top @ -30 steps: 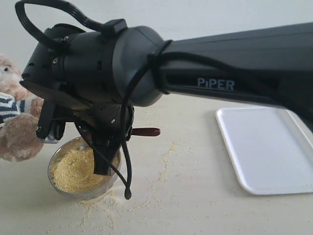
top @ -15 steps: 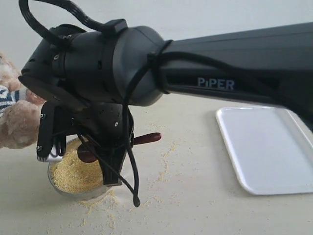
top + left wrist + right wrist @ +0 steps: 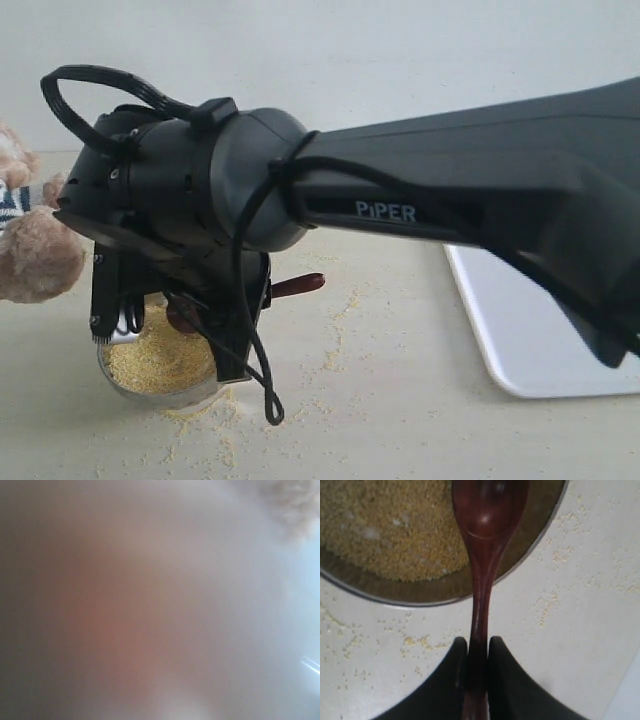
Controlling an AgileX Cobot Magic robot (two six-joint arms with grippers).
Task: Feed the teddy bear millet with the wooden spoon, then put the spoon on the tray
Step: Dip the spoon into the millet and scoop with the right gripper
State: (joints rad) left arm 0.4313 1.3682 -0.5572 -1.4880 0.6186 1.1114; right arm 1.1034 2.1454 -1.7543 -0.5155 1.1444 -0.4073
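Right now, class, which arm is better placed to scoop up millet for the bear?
Right. Its claw is shut on the wooden spoon, whose bowl hangs over the millet. The left wrist view is only blur.

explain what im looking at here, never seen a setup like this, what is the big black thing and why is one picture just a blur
The big black thing is a robot arm. The outside camera shows it reaching over a pale table. Its gripper is closed on the handle of a wooden spoon, whose scoop hangs over a shiny metal bowl of yellow millet. Loose grains lie scattered around the bowl. A teddy bear in a striped shirt sits at the left edge, and a white tray lies to the right. The close-up comes from a camera on that arm's wrist, looking along the spoon. The blurred picture is the second arm's wrist camera, too out of focus to show more than a hint of fur in one corner.
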